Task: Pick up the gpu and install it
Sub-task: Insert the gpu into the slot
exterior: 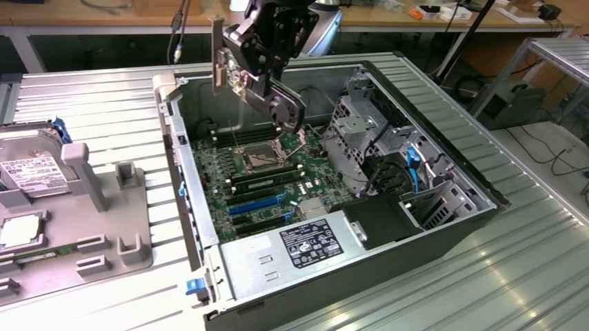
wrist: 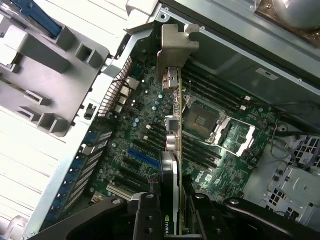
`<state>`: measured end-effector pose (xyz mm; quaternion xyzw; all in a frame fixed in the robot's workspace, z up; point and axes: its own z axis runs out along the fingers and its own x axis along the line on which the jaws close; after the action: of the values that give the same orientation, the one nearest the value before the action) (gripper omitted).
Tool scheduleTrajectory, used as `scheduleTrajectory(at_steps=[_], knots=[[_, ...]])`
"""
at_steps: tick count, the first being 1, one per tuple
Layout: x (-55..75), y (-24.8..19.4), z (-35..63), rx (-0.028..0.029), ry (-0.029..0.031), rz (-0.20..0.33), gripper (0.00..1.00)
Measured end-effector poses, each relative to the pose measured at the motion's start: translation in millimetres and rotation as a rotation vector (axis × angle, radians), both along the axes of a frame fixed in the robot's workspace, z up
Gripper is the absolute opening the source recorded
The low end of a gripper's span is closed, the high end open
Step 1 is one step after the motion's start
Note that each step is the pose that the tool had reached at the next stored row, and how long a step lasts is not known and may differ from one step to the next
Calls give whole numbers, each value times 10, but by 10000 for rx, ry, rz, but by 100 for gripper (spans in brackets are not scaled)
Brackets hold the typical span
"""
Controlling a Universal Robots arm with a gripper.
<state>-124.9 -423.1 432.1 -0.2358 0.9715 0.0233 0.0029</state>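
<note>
My gripper (exterior: 261,81) hangs over the back part of the open computer case (exterior: 198,227), shut on the gpu (exterior: 287,109). The card hangs on edge in the air, its black fan cooler facing the exterior camera and its silver end bracket (exterior: 217,56) pointing up and to the left. In the wrist view the gpu (wrist: 175,125) runs edge-on away from my gripper (wrist: 172,205), bracket (wrist: 177,45) farthest out, with the black fingers (wrist: 145,215) clamped on either side. Below it lies the green motherboard (wrist: 140,115) with a blue slot (wrist: 142,155).
A grey fixture tray (exterior: 101,207) stands at the exterior view's left with a hard drive (exterior: 23,169) in it. Inside the case are the CPU socket (exterior: 261,157), drive cage (exterior: 363,127), black cables (exterior: 391,179) and the power supply (exterior: 304,252).
</note>
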Motion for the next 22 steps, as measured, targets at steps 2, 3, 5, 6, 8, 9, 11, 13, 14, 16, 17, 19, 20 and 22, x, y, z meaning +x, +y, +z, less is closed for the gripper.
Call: scheduleTrajectory(at_steps=[2, 3, 5, 6, 8, 9, 11, 13, 14, 16, 17, 19, 20, 22], knots=[[0, 0, 0, 0, 0, 65, 27], [0, 0, 0, 0, 0, 67, 27], [0, 0, 0, 0, 0, 67, 27], [0, 0, 0, 0, 0, 68, 27], [0, 0, 0, 0, 0, 123, 27], [0, 0, 0, 1, 0, 183, 27], [0, 0, 0, -1, 0, 277, 27], [0, 0, 0, 0, 0, 376, 27], [0, 0, 0, 0, 0, 413, 27], [0, 0, 0, 0, 0, 517, 27], [0, 0, 0, 0, 0, 596, 27], [0, 0, 0, -1, 0, 759, 27], [0, 0, 0, 0, 0, 815, 27], [0, 0, 0, 0, 0, 1032, 27]])
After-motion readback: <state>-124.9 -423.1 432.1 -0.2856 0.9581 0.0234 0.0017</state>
